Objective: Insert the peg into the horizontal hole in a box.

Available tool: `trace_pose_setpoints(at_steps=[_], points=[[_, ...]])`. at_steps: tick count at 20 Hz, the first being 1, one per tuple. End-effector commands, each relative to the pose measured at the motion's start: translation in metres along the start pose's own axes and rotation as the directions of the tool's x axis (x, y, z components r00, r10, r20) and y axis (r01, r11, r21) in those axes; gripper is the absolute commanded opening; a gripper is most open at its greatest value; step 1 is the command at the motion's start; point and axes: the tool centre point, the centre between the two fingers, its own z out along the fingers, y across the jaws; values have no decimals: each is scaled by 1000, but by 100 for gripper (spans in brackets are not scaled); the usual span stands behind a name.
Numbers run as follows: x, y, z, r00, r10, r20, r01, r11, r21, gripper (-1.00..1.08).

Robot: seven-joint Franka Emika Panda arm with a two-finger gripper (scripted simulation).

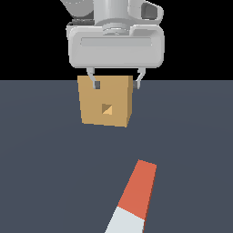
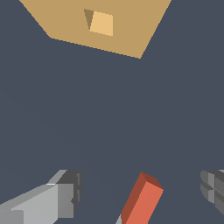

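The tan box (image 1: 105, 103) stands on the dark floor, its small square hole (image 1: 107, 109) facing the exterior camera. It shows in the wrist view (image 2: 131, 30) with the hole (image 2: 100, 22) too. The peg (image 1: 134, 200) lies flat nearer the camera, orange-red half pointing toward the box, white half at the frame's edge. My gripper (image 1: 117, 83) hangs open and empty, high above the floor, in front of the box's upper edge. In the wrist view the gripper (image 2: 142, 192) has its fingers spread wide, with the peg's orange-red end (image 2: 142, 201) between them, far below.
The floor (image 1: 191, 136) is a flat dark grey-blue surface. Nothing else stands on it in either view.
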Motion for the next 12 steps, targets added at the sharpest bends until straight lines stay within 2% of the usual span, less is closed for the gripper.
trace_pose_setpoints(at_steps=[1,7,12], points=[[0,0,0,1000,0,0,0,1000,0,100],[-17,3,9,999,34,2,-34,999,0,100],[-58,8,29,994,113,5,-113,994,0,100]])
